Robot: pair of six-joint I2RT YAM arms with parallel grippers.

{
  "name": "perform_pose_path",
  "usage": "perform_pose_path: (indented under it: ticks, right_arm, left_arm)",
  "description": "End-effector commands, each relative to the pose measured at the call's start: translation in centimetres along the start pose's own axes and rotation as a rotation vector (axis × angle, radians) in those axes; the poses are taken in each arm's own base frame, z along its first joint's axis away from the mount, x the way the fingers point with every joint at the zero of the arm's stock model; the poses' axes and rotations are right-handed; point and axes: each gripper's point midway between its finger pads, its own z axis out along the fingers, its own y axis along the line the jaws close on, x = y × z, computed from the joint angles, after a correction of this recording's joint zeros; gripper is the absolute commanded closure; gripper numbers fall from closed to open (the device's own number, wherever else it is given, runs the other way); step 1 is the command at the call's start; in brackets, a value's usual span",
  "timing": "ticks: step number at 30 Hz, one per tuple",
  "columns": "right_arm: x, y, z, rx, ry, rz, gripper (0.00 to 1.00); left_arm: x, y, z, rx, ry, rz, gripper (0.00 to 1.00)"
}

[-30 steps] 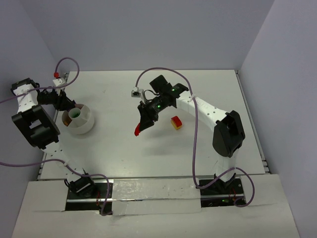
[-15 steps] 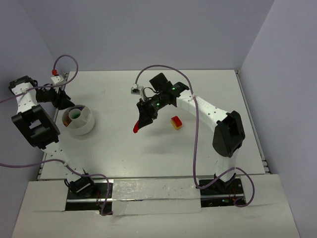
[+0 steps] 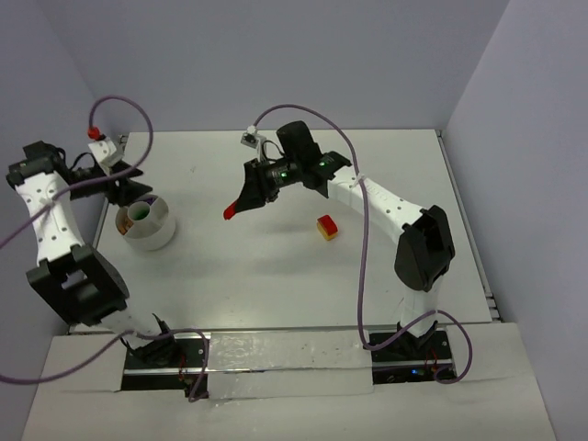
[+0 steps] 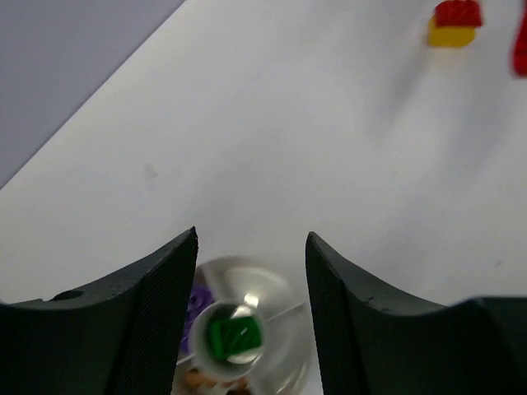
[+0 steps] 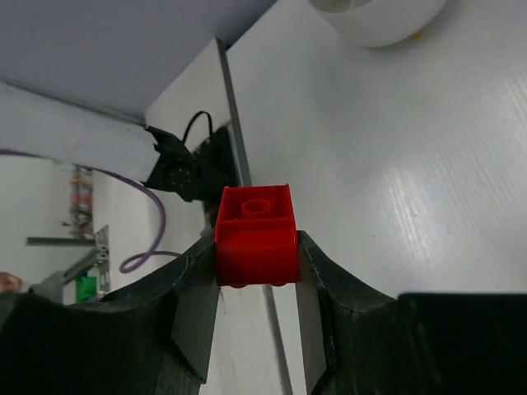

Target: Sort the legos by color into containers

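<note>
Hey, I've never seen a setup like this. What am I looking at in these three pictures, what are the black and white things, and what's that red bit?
These are two robot arms bolted to a white table. The overhead picture looks down from above and behind them. The other two pictures come from a small camera on each wrist, so the dark shapes at the bottom are that arm's own fingers. The right gripper is closed on a red brick and holds it up off the table. The left gripper is open and empty, above a round white tub. Inside the tub are a green brick and a purple brick. A red-and-yellow brick lies loose on the table.
</note>
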Motion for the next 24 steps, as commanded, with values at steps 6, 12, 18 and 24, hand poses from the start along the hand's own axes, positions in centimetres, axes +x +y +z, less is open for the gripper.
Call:
perform_pose_path:
  ticks: [6, 12, 18, 24]
  right_arm:
    - [-4.6, 5.1, -0.5, -0.409, -0.168, 0.427, 1.0]
    - [-5.0, 5.2, -0.7, -0.47, -0.203, 0.476, 1.0]
    - [-4.8, 5.1, -0.6, -0.471, -0.203, 0.495, 1.0]
    - [-4.4, 5.5, -0.5, -0.486, -0.199, 0.507, 1.0]
  left_arm:
    - [-4.5, -15.1, 2.2, 0.195, -0.259, -0.039, 0.37]
    - [-6.3, -16.4, 2.6, 0.201, -0.293, -0.025, 0.34]
    - [-7.1, -17.9, 4.0, 0.23, -0.272, -0.054, 0.3]
    - [-8.5, -17.6, 5.0, 0.21, -0.284, -0.036, 0.3]
